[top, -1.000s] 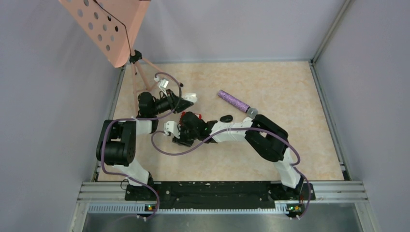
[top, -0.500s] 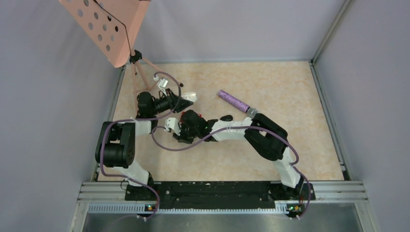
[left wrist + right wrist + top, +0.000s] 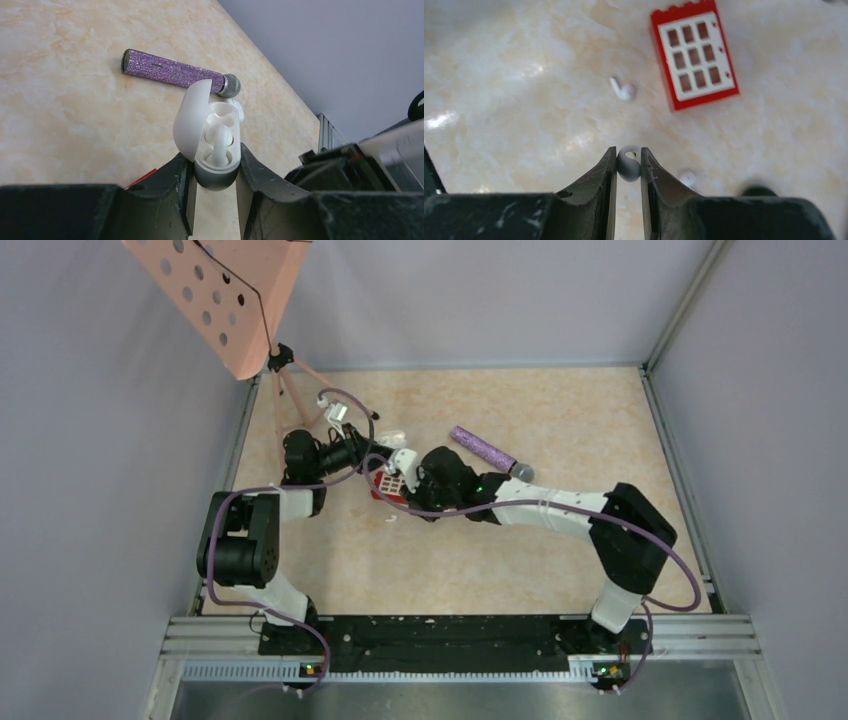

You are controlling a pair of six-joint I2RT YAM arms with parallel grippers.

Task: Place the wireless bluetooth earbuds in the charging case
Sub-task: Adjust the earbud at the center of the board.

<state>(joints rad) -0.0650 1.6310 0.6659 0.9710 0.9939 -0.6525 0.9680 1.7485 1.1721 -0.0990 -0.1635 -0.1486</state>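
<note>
My left gripper (image 3: 214, 157) is shut on the base of the white charging case (image 3: 216, 172). The case's lid (image 3: 191, 122) stands open to the left. One white earbud (image 3: 219, 142) sits in the case's near socket. My right gripper (image 3: 628, 152) is shut on a second white earbud (image 3: 628, 167), held above the table. In the top view the right gripper (image 3: 402, 483) hangs just below the left gripper (image 3: 372, 454) and the case (image 3: 393, 437). A loose white earbud (image 3: 623, 91) lies on the table ahead, and another (image 3: 687, 178) lies to the right.
A red window brick (image 3: 695, 54) lies beyond the right gripper. A purple glitter microphone (image 3: 485, 452) lies behind the case. A dark rounded item (image 3: 756, 190) shows at the right gripper's lower right. A pink perforated stand (image 3: 225, 300) rises at the back left corner.
The right gripper narrowed onto a white earbud, and its arm swung away from the near left toward the case. The left gripper kept still with the case.
</note>
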